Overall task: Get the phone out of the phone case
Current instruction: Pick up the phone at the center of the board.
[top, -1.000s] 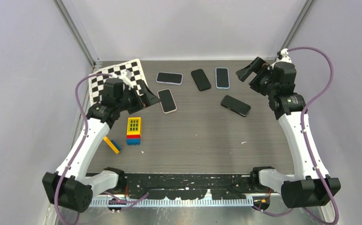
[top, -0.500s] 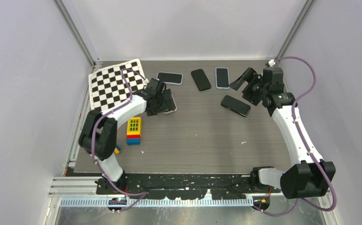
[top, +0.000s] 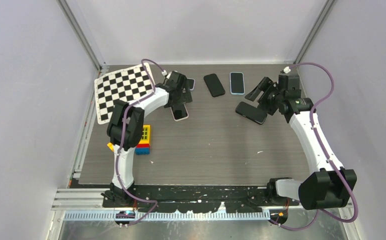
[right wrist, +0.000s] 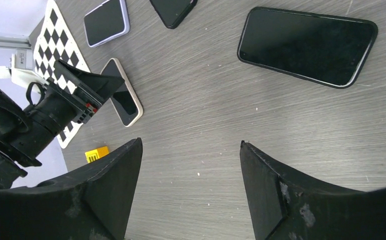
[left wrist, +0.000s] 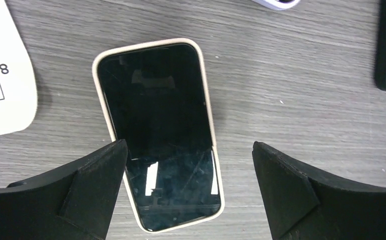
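The phone in its cream phone case (left wrist: 156,135) lies flat on the table (top: 221,145), at 10 o'clock from the table's centre. The left claw (left wrist: 188,150) hangs over it, spread wide and gripping nothing. The right claw (right wrist: 191,146) is likewise released, with a dark phone (right wrist: 306,46) near it.

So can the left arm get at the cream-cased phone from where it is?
Probably yes: the left tool hangs open right above the cream-cased phone, its fingers spread to either side, with nothing lying on the phone.
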Available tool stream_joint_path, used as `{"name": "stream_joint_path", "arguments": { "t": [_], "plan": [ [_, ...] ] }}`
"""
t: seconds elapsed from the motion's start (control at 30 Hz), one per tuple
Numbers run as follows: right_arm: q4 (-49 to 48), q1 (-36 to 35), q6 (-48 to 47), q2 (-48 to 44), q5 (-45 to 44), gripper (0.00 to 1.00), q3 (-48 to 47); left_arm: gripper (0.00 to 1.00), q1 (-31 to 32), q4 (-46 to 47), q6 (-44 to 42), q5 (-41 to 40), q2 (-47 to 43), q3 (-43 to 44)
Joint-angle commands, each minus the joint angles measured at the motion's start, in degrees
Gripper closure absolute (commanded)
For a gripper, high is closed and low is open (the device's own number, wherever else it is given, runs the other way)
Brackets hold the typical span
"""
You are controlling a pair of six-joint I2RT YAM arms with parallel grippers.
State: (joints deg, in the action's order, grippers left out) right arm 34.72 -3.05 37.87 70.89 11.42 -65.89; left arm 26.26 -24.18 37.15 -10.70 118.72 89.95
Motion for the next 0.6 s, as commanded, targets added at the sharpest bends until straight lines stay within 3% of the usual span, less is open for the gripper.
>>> {"name": "stream_joint_path", "arguments": {
  "t": [0.0,0.23,0.57],
  "plan": [
    [2.2,-0.3,-3.2,-0.8,-2.3,0.24,-1.4,0.00,-0.9,-2.8,-0.5,-4.2,2.2,3.4],
    [0.9,-0.3,-2.3,-2.0,-0.3,0.15,0.9,0.00,-1.1,-9.0,-0.5,-7.6,3.9,8.9],
    [1.7,-0.3,-2.4,-1.2,1.4,0.10,1.9,0.00,-1.2,-11.2,-0.9,-3.6,7.6,11.3]
  ]
}}
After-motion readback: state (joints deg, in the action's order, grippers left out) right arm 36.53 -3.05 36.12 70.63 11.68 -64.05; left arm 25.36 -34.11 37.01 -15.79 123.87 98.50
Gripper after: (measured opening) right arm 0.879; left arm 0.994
